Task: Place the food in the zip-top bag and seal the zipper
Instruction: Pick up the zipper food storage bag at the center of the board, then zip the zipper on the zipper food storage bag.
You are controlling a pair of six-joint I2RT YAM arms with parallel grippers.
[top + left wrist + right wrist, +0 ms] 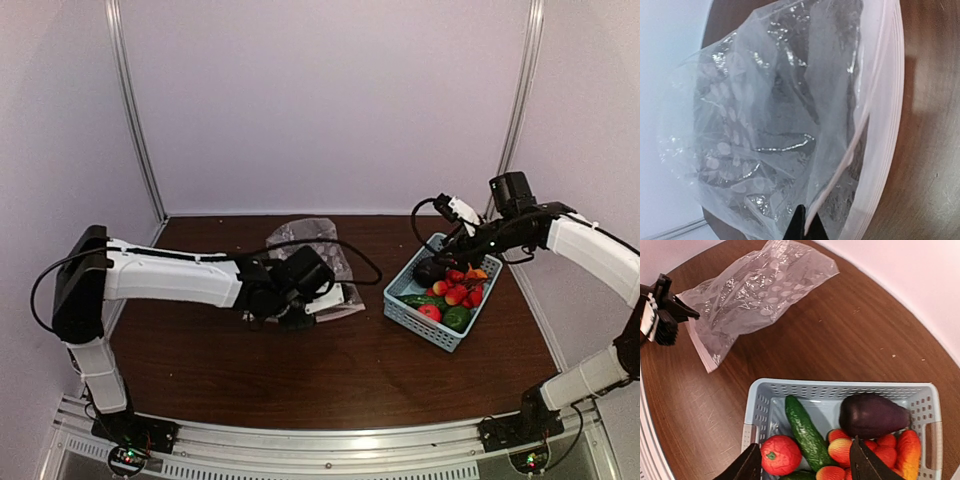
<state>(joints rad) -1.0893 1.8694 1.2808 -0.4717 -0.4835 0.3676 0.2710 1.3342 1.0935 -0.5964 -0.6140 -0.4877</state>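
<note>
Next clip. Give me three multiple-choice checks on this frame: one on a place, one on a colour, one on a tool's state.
1. Where is the eggplant? A) in the basket B) lying beside it C) lifted in the air
2. What colour is the basket? A) yellow B) light blue C) black
3. The left tool is: A) wide open B) out of every view C) shut on the bag's edge

Answers: 1 A, it lies beside the cucumber inside the basket. 2 B, its slotted walls are pale blue. 3 C, its tips meet on the clear film.
</note>
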